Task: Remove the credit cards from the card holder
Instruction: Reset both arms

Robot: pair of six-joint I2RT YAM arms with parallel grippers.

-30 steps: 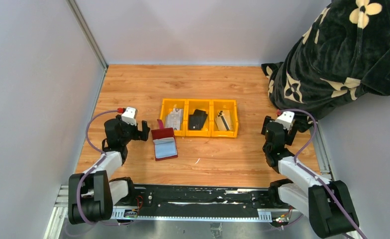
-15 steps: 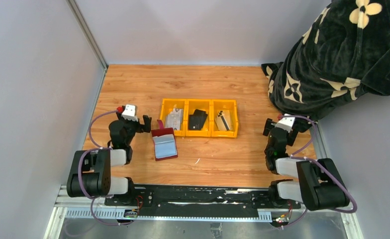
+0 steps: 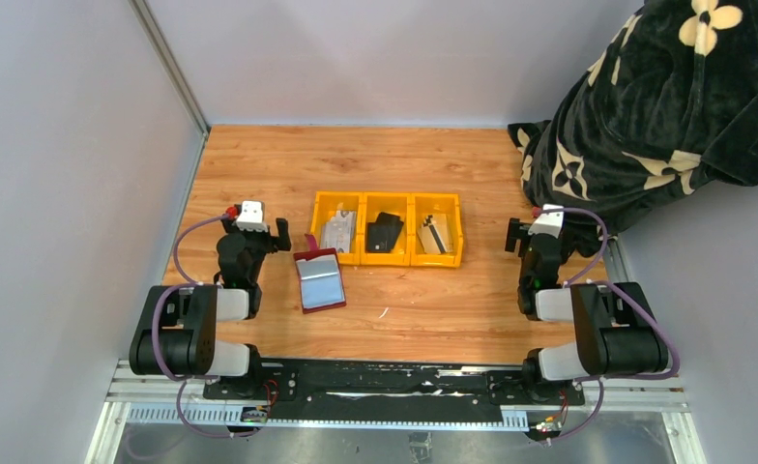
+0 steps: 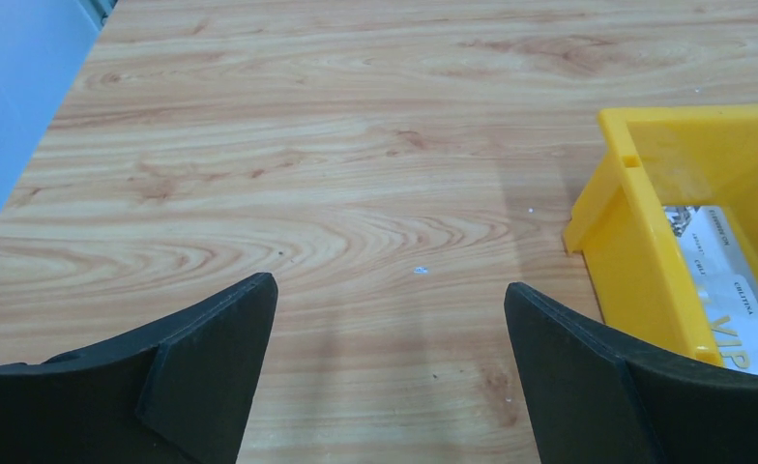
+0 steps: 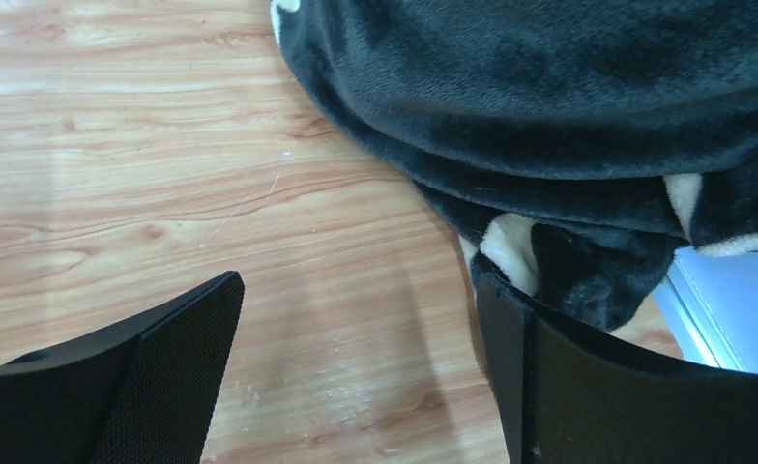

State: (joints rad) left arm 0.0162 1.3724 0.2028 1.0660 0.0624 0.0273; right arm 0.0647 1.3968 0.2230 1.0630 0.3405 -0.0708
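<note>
The maroon card holder is seen lying open left of centre in the overhead view, just below the yellow tray. The credit cards are laid several per compartment in the tray. The left gripper and right gripper are held wide apart and empty over the wooden table, the right one beside a dark floral blanket.

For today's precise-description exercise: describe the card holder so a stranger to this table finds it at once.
On the wooden table, find the yellow three-compartment tray in the middle. The card holder lies open off its near-left corner. It alone is maroon, with a silvery sleeve inside.
</note>
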